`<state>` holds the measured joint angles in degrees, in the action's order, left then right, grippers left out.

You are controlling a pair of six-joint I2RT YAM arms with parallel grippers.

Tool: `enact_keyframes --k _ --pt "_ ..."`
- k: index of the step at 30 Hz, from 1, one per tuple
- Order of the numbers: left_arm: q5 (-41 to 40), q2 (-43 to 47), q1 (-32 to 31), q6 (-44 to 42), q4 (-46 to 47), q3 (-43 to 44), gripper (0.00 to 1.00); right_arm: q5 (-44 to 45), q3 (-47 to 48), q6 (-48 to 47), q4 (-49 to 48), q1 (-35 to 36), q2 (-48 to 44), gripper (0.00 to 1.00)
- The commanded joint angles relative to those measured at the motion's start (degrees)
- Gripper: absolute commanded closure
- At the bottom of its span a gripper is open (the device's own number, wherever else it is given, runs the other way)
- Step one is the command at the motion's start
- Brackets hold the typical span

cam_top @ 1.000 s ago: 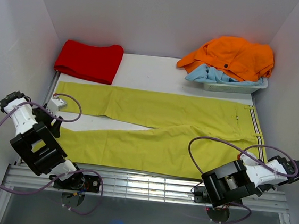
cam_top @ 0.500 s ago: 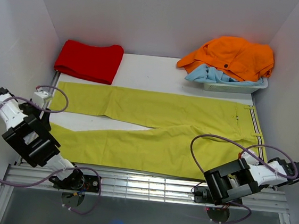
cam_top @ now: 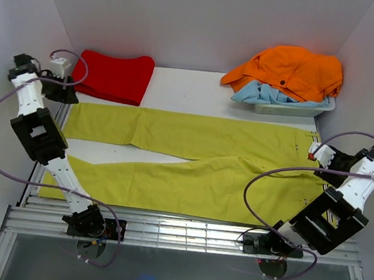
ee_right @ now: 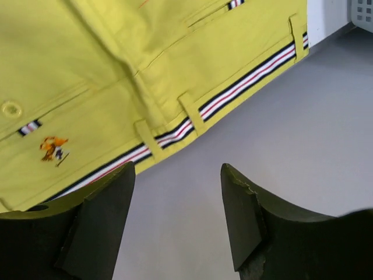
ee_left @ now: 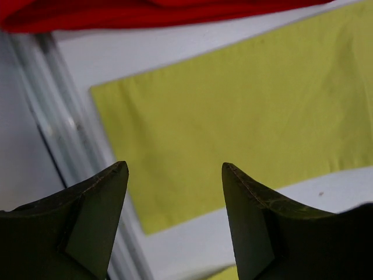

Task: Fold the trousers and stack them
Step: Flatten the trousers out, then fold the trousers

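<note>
1. Trousers (cam_top: 191,160): yellow-green, spread flat across the middle of the white table (cam_top: 192,90), running from 9 o'clock to 3 o'clock in the top view. The waist lies at 3 o'clock and the leg ends at 9 o'clock. The near leg splays toward 8 o'clock, leaving a wedge of bare table between the two legs.
2. Waistband (ee_right: 245,81): a striped band of white, dark and red along the edge, crossed by belt loops (ee_right: 191,111). A yellow button (ee_right: 10,109) and a small orange embroidered badge (ee_right: 52,147) sit on the cloth beside it.
3. Left gripper (ee_left: 173,168): raised at 10 o'clock, above the hem of the far leg. Its fingers (ee_left: 96,216) stand apart with nothing between them and do not touch the cloth.
4. Right gripper (ee_right: 178,167): raised at 3 o'clock, over the waistband edge and the grey surface beside it. Its jaws are spread wide and hold nothing.
5. Red cloth (cam_top: 112,75): folded, at 11 o'clock, just beyond the far leg.
6. Basket (cam_top: 290,109): white, at 1 o'clock, holding an orange garment (cam_top: 291,71) heaped over a light blue one (cam_top: 265,93).
7. Metal rail (cam_top: 184,233): along the 6 o'clock edge, carrying both arm bases.
</note>
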<state>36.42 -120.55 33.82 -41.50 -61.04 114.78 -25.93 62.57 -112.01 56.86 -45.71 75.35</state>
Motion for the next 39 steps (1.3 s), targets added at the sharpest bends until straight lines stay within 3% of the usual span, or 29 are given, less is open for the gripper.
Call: enact_keyframes --k 1,6,13,19,23,29,34,39 --pt "-8.3 -4.7 -5.9 10.9 7.3 3.7 0.24 -0.4 6.7 13.1 -6.7 7.6 5.7 0.32" --pt "-7.1 -15.8 -6.6 4.4 -1.5 16.8 0.23 3.1 16.5 19.3 -6.1 11.4 15.7 0.3" --pt "-8.8 -17.4 -7.4 -6.3 -0.8 12.9 0.26 6.6 28.3 17.2 -2.5 13.1 27.7 0.3" --pt "-12.3 -19.4 -7.4 -10.2 1.0 11.5 0.27 7.0 29.1 15.4 -2.8 14.9 29.4 0.3" --pt "-4.3 -15.4 -7.5 -13.3 0.3 9.6 0.27 6.5 29.7 13.7 -1.3 15.4 30.0 0.32" --pt "0.6 -13.6 -7.5 -19.4 0.1 9.3 0.3 3.8 30.5 10.1 -0.3 15.4 31.1 0.34" --pt "3.9 -14.4 -7.2 -19.3 2.1 12.0 0.3 1.9 31.9 9.1 -0.3 16.0 32.0 0.32" --pt "0.8 -18.6 -7.2 -16.6 7.6 14.1 0.3 1.9 33.3 9.1 -2.1 16.6 34.0 0.32"
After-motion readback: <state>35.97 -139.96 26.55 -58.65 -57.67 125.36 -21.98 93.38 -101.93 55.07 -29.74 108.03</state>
